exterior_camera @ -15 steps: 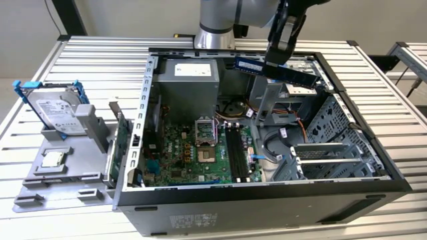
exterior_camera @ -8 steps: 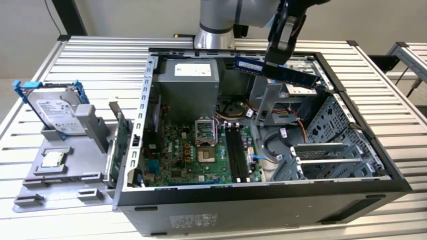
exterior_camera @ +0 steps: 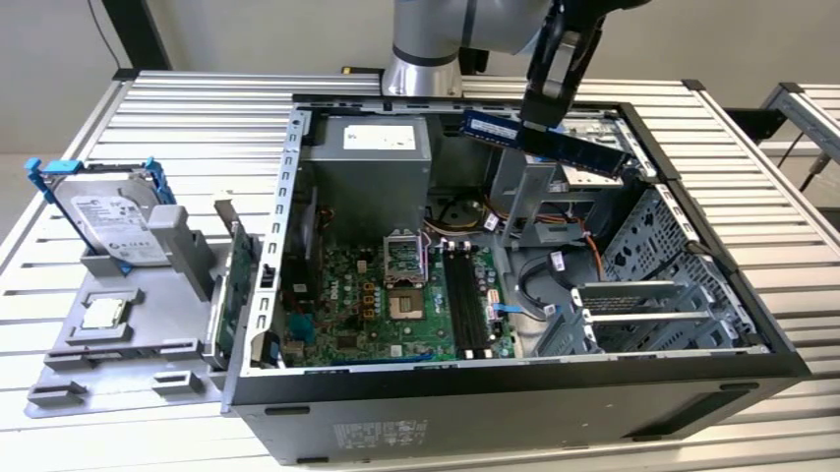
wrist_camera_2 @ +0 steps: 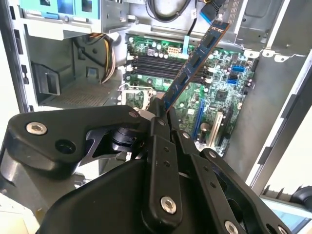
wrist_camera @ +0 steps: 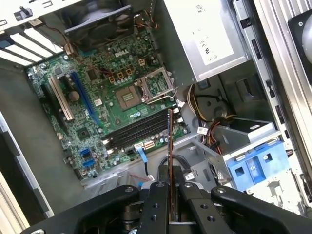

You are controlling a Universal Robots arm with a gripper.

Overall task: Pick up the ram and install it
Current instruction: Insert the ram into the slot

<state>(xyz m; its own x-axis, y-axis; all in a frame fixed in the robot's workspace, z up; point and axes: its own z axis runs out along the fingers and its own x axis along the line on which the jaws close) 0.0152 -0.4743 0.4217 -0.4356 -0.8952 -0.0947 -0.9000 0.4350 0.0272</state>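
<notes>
A slatted metal table (exterior_camera: 171, 108) carries an open computer case (exterior_camera: 525, 403), laid on its side so that the motherboard (exterior_camera: 393, 315) faces upward and can be reached from above. Over the case's far edge the gripper (exterior_camera: 536, 125) is closed on the ram (exterior_camera: 580, 150). The stick is pinched near its middle, its two ends left jutting out on either side of the fingers, tilted and well clear of the board. Such a hold leaves the contact edge free for seating, it may be judged.

In the first wrist view the stick is seen edge-on ahead of the fingertips, roughly over the memory slots (wrist_camera: 139, 129), which lie below the gripper and appear empty — nothing is seated yet. Beside the slots the open processor socket (wrist_camera: 127, 97) is seen, and the power supply (exterior_camera: 374, 147) lies close by the gripper. Well apart from it, toward the exterior view's left, a hard drive (exterior_camera: 112, 221) is propped in a grey holder (exterior_camera: 132, 344) outside the case.
</notes>
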